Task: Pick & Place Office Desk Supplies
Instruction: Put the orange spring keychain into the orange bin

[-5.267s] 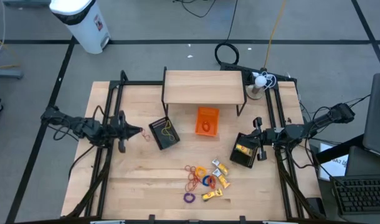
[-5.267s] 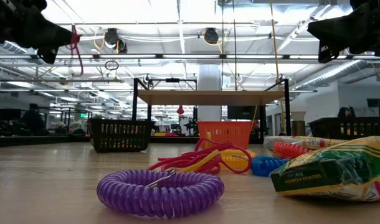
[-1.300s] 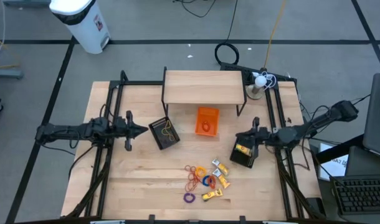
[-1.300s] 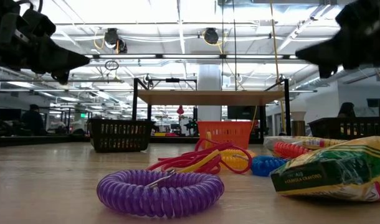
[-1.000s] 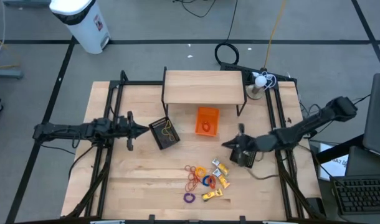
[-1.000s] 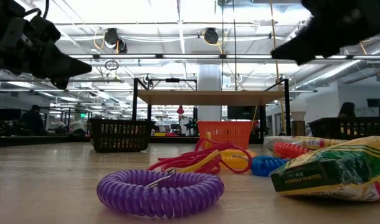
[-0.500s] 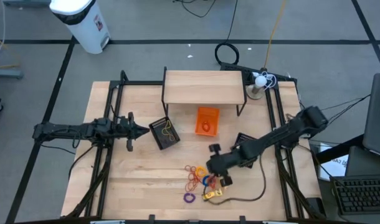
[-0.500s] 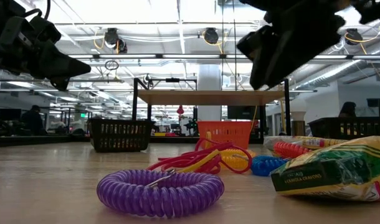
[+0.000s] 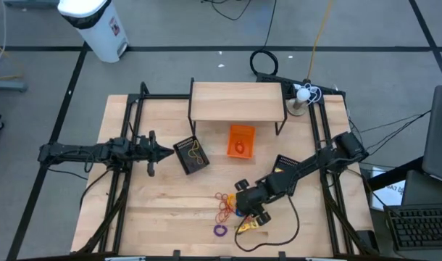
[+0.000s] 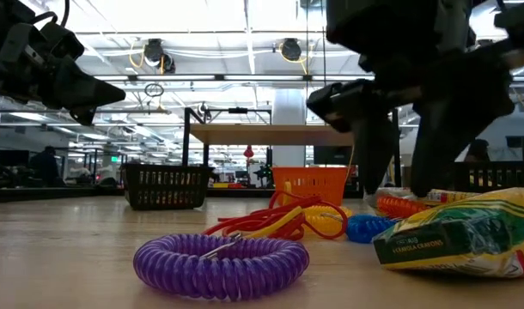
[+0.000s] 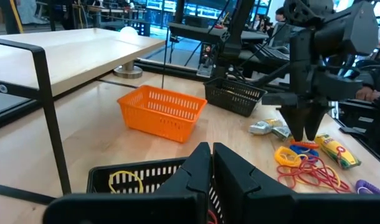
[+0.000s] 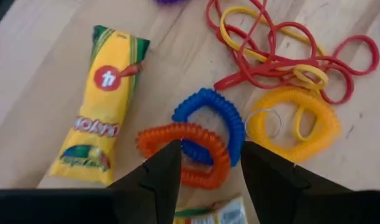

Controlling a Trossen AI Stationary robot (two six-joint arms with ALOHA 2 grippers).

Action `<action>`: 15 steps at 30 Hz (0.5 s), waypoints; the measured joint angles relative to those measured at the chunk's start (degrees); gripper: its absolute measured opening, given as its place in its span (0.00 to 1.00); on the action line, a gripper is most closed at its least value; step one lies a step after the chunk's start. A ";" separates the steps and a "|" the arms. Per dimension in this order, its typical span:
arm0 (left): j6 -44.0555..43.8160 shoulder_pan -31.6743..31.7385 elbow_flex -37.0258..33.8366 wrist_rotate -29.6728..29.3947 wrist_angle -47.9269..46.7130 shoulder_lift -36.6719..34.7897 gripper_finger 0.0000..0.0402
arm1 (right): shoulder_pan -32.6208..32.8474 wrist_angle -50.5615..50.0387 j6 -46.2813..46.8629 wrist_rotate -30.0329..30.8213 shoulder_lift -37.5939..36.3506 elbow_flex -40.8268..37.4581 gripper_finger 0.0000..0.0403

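The office desk supplies lie in a pile near the table's front middle: red and yellow rubber bands (image 12: 283, 50), an orange coil ring (image 12: 184, 152), a blue one (image 12: 212, 118), a yellow one (image 12: 294, 124), a purple one (image 10: 221, 266) and a yellow crayon pack (image 12: 106, 102). My right gripper (image 12: 205, 168) hangs open just above the pile, pointing down, with a finger on each side of the orange ring. My left gripper (image 9: 163, 152) is shut and held level above the table. It sits beside the black basket (image 9: 192, 154), which holds a yellow band (image 11: 126, 182).
An orange basket (image 9: 240, 141) stands behind the pile. A second black basket (image 9: 285, 164) is under my right arm. A low wooden shelf (image 9: 238, 101) spans the table's far middle. Small yellow-and-white packs (image 9: 257, 196) lie to the right of the rings.
My right gripper has swung from the black basket at the right toward the table's left and near edge. It has come down over the pile and opened. My left gripper has come down a little and no longer holds a red band.
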 joint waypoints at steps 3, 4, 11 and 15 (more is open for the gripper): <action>0.05 0.00 -0.02 0.00 0.00 0.00 0.05 | -0.04 0.25 -0.29 0.21 1.32 0.00 0.37; 0.05 0.00 -0.02 -0.02 0.00 0.00 0.05 | -0.04 0.23 -0.51 0.46 1.82 -0.01 0.36; 0.03 0.00 -0.02 0.00 0.00 0.00 0.05 | -0.03 1.79 -1.45 1.31 3.47 0.02 0.32; 0.03 0.00 -0.02 -0.02 0.00 0.00 0.05 | -0.12 1.23 -1.31 1.55 2.57 -0.08 0.24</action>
